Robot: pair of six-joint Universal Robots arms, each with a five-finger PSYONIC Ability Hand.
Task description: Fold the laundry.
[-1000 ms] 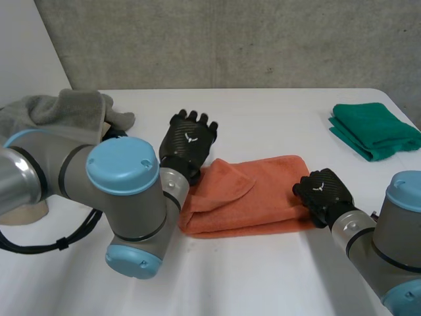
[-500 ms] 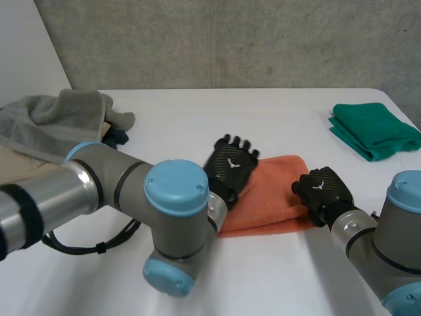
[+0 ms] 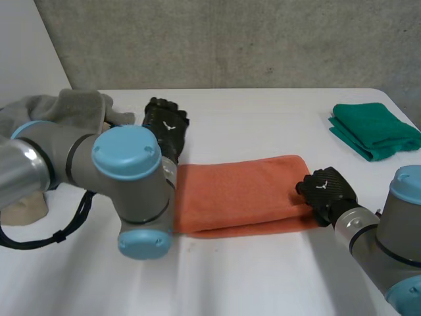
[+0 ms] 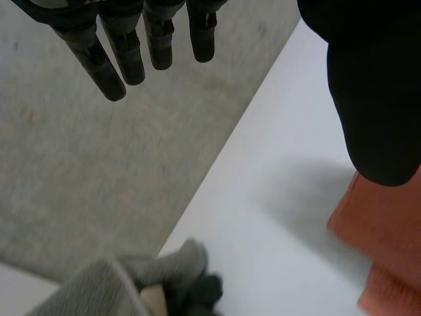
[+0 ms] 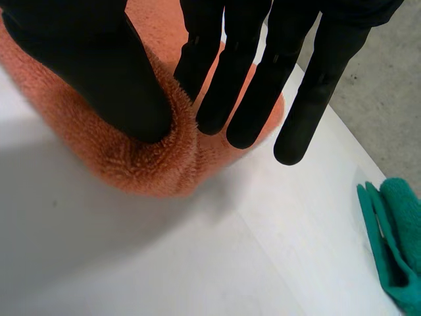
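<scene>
Since left hand pulled back, orange towel lies flat.

Your left hand, fingers straight and holding nothing, arm bent across, your right hand low, thumb and fingers pinching the orange towel

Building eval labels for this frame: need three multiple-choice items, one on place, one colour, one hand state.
1. The folded green cloth lies: A near the white table's right edge; B in a basket; C on the floor.
2. The terry towel pinched by the right hand is: A blue; B orange; C white.
3. The left hand is: A shut on the towel; B open, holding nothing; C pressing the towel flat.
Key: A, head view shows it there; B, its pile is orange; B, its fingers hang straight and free.
</scene>
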